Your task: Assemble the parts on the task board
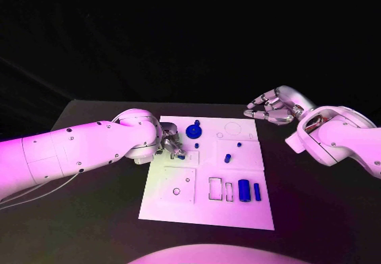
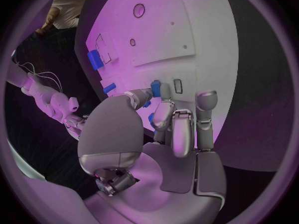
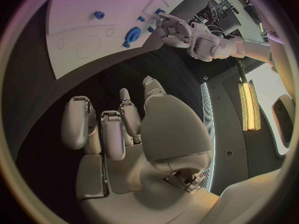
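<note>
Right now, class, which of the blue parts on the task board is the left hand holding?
The small blue part at the board's left edge, pinched in the left hand. The round gear-like part, the pegs and the two bars all lie untouched.

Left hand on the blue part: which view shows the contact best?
Left wrist view: the left hand has its fingertips at a small blue part on the task board, close up. Head view shows the hand there, but the arm covers much of it. Right wrist view shows it far off, contact unclear.
</note>
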